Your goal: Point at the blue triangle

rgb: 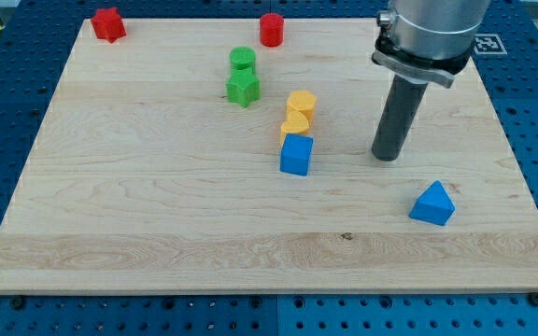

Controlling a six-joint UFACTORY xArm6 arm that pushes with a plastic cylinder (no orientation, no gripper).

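The blue triangle point(433, 203) lies on the wooden board point(157, 215) at the view's lower right. My tip point(388, 156) rests on the board above and to the left of it, with a clear gap between them. A blue cube point(296, 155) sits left of my tip, near the board's middle.
Two yellow blocks point(298, 113) stand stacked in line just above the blue cube. A green cylinder point(242, 60) and a green star-shaped block point(243, 89) sit further left. A red block point(108, 24) is at the top left, a red cylinder point(271, 30) at the top middle.
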